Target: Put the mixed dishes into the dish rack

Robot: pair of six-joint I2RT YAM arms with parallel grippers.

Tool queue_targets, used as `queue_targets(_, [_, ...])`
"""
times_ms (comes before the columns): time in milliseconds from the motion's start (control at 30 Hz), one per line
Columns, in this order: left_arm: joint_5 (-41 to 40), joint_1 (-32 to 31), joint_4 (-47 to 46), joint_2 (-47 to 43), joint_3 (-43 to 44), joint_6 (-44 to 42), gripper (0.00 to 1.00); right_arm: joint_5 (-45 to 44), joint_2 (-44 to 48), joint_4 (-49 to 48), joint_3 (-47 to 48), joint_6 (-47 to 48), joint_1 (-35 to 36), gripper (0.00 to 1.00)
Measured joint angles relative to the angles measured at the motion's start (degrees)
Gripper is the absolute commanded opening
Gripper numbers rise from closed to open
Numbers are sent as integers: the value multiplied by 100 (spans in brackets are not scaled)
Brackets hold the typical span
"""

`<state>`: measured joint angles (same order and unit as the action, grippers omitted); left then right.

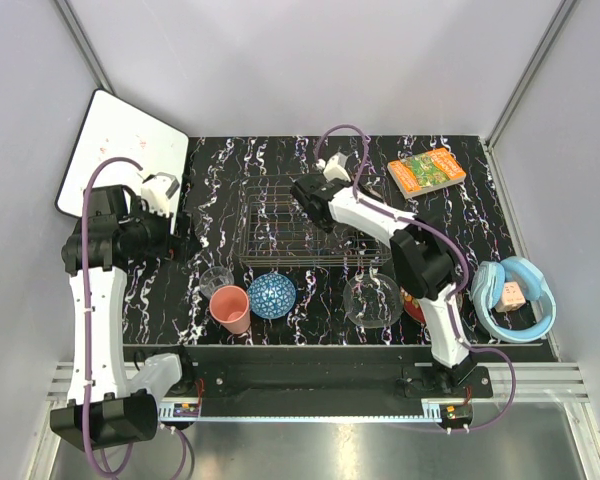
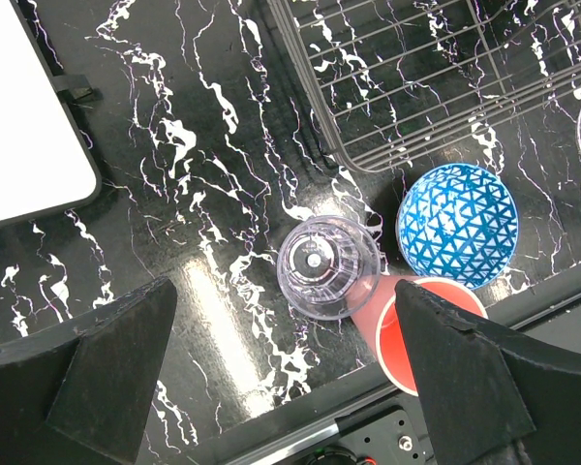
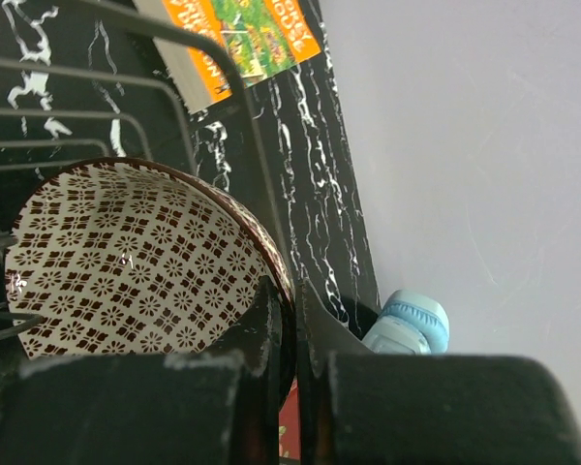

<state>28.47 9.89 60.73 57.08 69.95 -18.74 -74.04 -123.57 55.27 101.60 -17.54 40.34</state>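
My right gripper (image 3: 292, 300) is shut on the rim of the tan-red patterned bowl (image 3: 136, 262) and holds it tilted among the wires of the dish rack (image 1: 290, 235). In the top view this gripper (image 1: 308, 193) is over the rack's far middle. My left gripper (image 2: 283, 302) is open and empty, held above the small clear glass (image 2: 327, 266). The pink cup (image 2: 407, 325) lies beside the blue patterned bowl (image 2: 457, 225). The clear glass plate (image 1: 372, 300) lies front right, with the red flower-rimmed dish (image 1: 415, 308) partly hidden by the right arm.
A white flat board (image 1: 120, 155) leans at the far left. An orange-green book (image 1: 426, 170) lies at the far right. A light blue round thing (image 1: 515, 297) sits at the right edge. The rack's near corner (image 2: 368, 160) is close to the glass.
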Motion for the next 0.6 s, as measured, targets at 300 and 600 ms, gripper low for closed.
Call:
queue_targets(300, [144,0,114,234,236,-63,99,334,-186,-13,26,9,0,87])
queue_targets(600, [-223,-1714,350,-109,262,-352,99,1250,376,9,28,-74,98,100])
